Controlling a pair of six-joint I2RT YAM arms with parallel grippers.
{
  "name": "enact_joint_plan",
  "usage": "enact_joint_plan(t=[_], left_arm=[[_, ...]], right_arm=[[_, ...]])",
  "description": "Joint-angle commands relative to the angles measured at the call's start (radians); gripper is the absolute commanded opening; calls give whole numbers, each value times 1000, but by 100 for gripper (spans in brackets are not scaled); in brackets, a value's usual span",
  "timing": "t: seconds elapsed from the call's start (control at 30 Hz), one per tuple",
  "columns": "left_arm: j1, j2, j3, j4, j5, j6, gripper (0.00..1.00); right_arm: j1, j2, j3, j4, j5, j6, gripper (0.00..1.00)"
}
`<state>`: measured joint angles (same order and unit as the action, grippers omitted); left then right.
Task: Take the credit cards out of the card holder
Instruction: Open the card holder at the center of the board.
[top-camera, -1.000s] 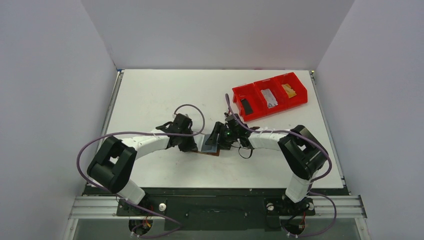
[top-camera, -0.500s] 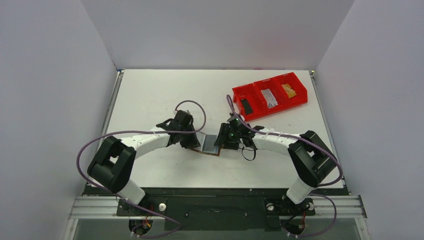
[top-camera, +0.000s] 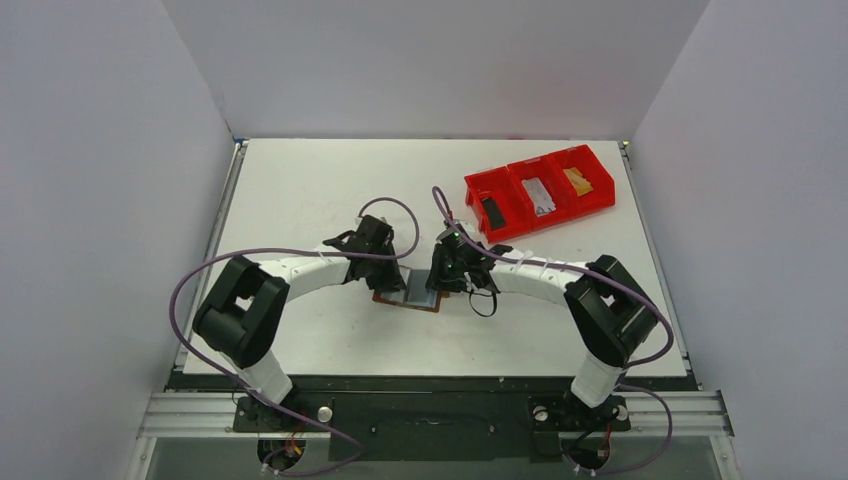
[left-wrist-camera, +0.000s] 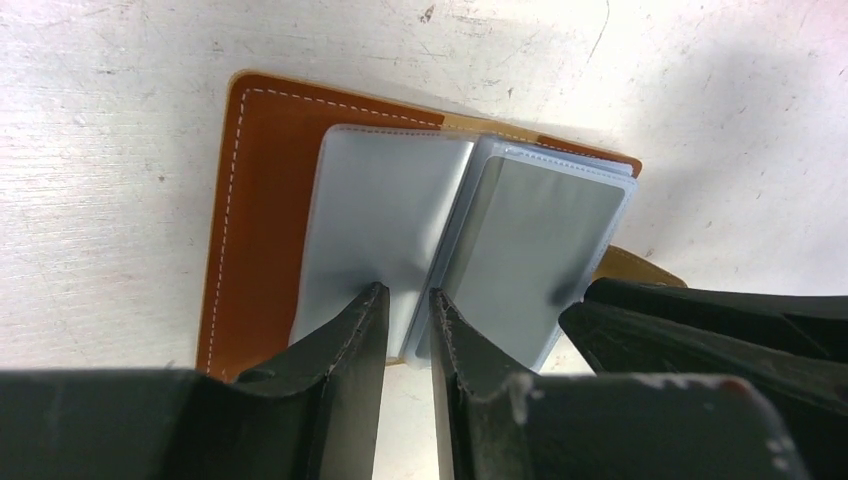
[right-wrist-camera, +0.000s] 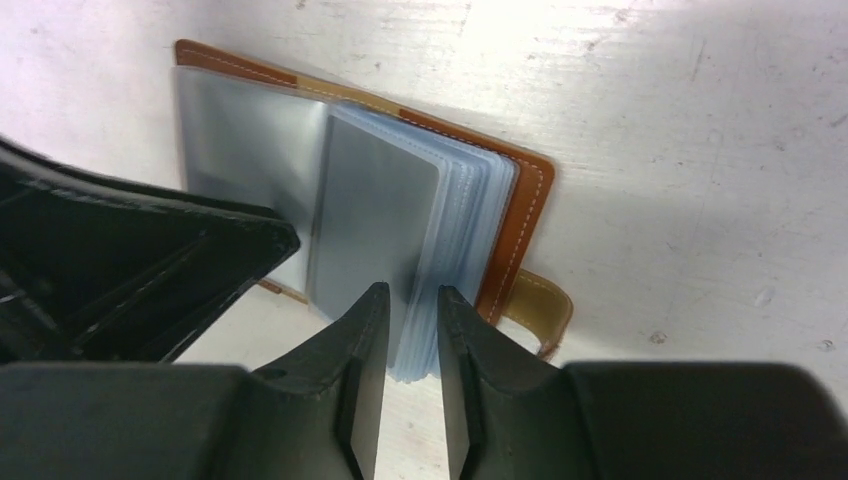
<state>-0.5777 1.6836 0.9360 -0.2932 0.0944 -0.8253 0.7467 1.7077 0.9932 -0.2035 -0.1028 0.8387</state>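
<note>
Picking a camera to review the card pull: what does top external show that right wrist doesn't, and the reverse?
Only top external: the red bin at the far right, with something in each compartment. Only right wrist: the clear sleeves fanned inside, and the closing tab. Both: the card holder lying open on the table, with the left gripper and right gripper at it.

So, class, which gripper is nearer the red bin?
Right. The right gripper is at the card holder's edge facing the red bin; the left gripper is at the holder's opposite edge, farther away.
</note>
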Motion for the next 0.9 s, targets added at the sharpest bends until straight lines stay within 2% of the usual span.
enact_joint_plan(t=[0.0,0.17,0.43,0.87], left_arm=[[9,-4,-23,36,-8,20,18],[1,-2,-71,74,16,0,12],[-40,-9,-130,128,48,-56,5],[-60,-54,-133,132,29,-98,3]], right_arm=[[3,38,43,-29,51,-28,19],[4,82,63,-34,50,-44,9],[-7,122,104,-66,79,-83,2],[-10,89,149,-98,47,-122,4]])
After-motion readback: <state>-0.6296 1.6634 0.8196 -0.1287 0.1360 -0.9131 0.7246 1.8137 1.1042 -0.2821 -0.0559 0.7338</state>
